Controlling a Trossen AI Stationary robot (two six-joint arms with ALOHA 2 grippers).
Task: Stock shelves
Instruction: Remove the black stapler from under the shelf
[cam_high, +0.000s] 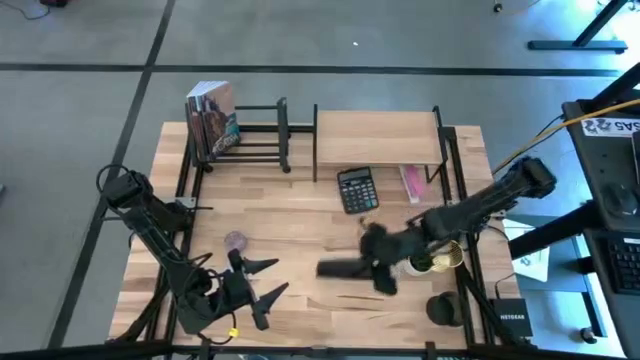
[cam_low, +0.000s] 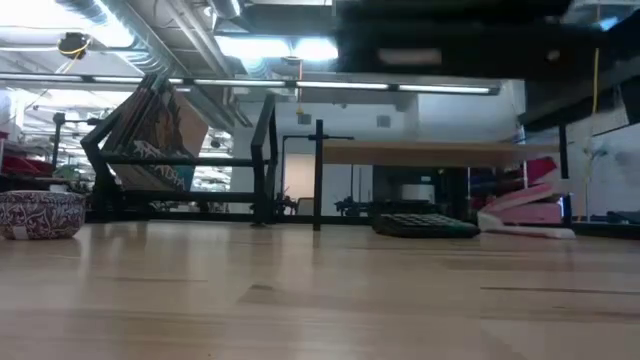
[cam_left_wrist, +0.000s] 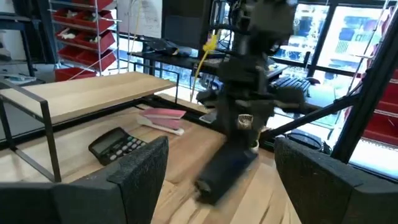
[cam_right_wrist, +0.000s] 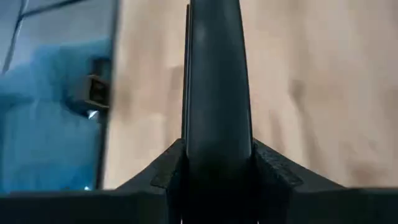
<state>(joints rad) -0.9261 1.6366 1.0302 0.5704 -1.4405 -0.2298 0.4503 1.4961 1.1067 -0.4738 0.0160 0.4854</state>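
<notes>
My right gripper (cam_high: 380, 266) is shut on a long black object (cam_high: 345, 268) over the table's near middle. The object's free end (cam_left_wrist: 211, 180) points toward the table's left. My left gripper (cam_high: 278, 277) waits open at the near left, its fingers (cam_left_wrist: 134, 177) bare. At the back stand the shelves. One is a light wood shelf (cam_high: 378, 132) on black posts. The other is a black bar rack (cam_high: 258, 135) with books (cam_high: 212, 120) leaning in its left end. A calculator (cam_high: 357, 189) and a pink item (cam_high: 410, 182) lie on the table by the wood shelf. My right gripper pinches the black object between its two fingers, one finger on each long side (cam_right_wrist: 217, 149), at its right-hand end. The fingers come from above, and the object runs on past them. It is lifted clear of the table and slants, its free end (cam_left_wrist: 211, 180) lower.
A small patterned bowl (cam_high: 235, 241) sits left of centre on the table. Near the right edge are a gold and white object (cam_high: 440, 260), a black round thing (cam_high: 443, 308) and a dark box (cam_high: 510, 318). Bare tabletop (cam_high: 300, 215) lies between the bowl and the shelves.
</notes>
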